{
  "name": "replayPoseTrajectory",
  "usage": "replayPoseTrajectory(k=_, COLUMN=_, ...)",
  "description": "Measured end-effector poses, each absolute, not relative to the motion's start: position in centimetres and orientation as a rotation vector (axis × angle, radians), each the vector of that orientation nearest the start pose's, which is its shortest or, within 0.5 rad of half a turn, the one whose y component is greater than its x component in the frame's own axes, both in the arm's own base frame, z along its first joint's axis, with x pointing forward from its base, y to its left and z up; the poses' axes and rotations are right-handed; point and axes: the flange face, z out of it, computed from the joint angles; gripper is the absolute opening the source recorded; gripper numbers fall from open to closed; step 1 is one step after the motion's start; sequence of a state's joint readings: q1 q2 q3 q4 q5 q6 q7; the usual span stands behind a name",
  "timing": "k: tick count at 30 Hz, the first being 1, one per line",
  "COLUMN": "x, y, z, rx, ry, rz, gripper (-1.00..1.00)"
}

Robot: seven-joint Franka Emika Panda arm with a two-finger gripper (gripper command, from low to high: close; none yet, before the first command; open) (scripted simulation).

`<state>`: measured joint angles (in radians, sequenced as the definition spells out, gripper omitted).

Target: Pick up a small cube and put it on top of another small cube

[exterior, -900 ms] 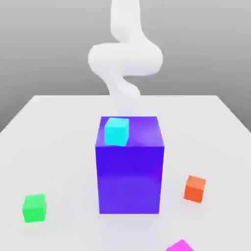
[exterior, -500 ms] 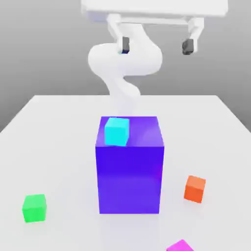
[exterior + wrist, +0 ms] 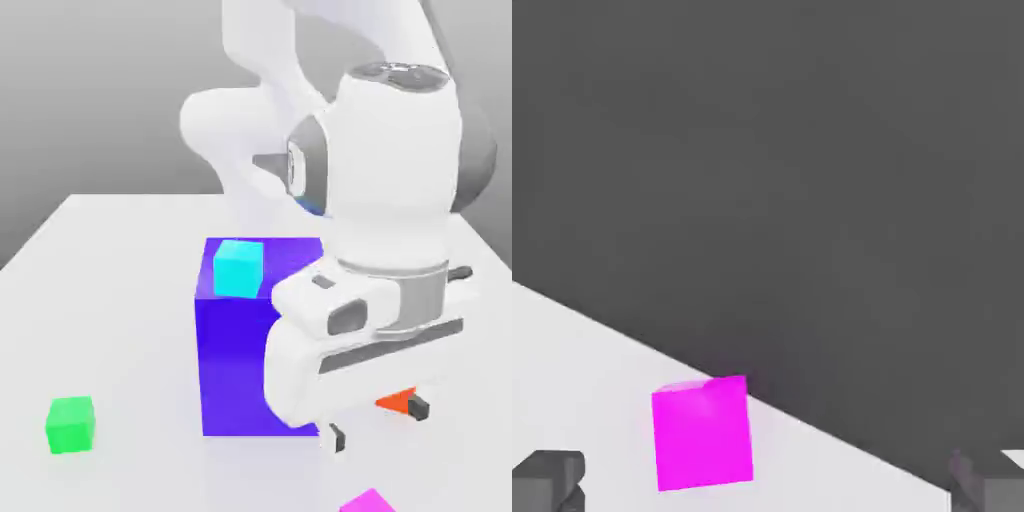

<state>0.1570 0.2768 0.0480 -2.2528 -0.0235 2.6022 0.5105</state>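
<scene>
My gripper hangs low over the white table, in front of the big blue block toward the exterior view's right. Its fingers stand wide apart, open, with nothing between them. A small orange cube peeks out behind the hand, mostly hidden by it. A small magenta cube lies at the near edge of the exterior view; in the hand view the magenta cube sits on the table ahead of the gripper. A small cyan cube rests on top of the blue block. A small green cube sits on the exterior view's left.
The white table ends close beyond the magenta cube, where the table edge meets dark background. The arm's bulky wrist covers the blue block's right side.
The hand has dropped from the top of the exterior view to just above the table in front of the blue block, now hiding most of the orange cube. The cubes have not moved.
</scene>
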Motion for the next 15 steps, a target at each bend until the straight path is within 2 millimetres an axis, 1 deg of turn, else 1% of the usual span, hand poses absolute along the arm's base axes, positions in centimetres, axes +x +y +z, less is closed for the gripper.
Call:
replayPoseTrajectory(k=3, x=53.1, y=12.0, z=19.4, rx=-3.114, ry=0.384, rz=-0.018, gripper=0.00)
replayPoseTrajectory(k=6, x=53.0, y=12.2, z=14.9, rx=-3.119, ry=0.372, rz=-0.002, gripper=0.00)
replayPoseTrajectory(k=7, x=52.9, y=12.2, z=13.6, rx=-3.119, ry=0.372, rz=-0.001, gripper=-1.00)
replayPoseTrajectory(k=12, x=52.9, y=12.2, z=13.6, rx=-3.119, ry=0.371, rz=0.000, gripper=-1.00)
replayPoseTrajectory(k=13, x=52.9, y=12.2, z=12.9, rx=-3.120, ry=0.371, rz=0.000, gripper=-1.00)
replayPoseTrajectory(k=14, x=52.9, y=12.2, z=13.3, rx=-3.120, ry=0.371, rz=0.001, gripper=-1.00)
replayPoseTrajectory(k=15, x=52.9, y=12.2, z=14.2, rx=-3.120, ry=0.371, rz=0.001, gripper=-1.00)
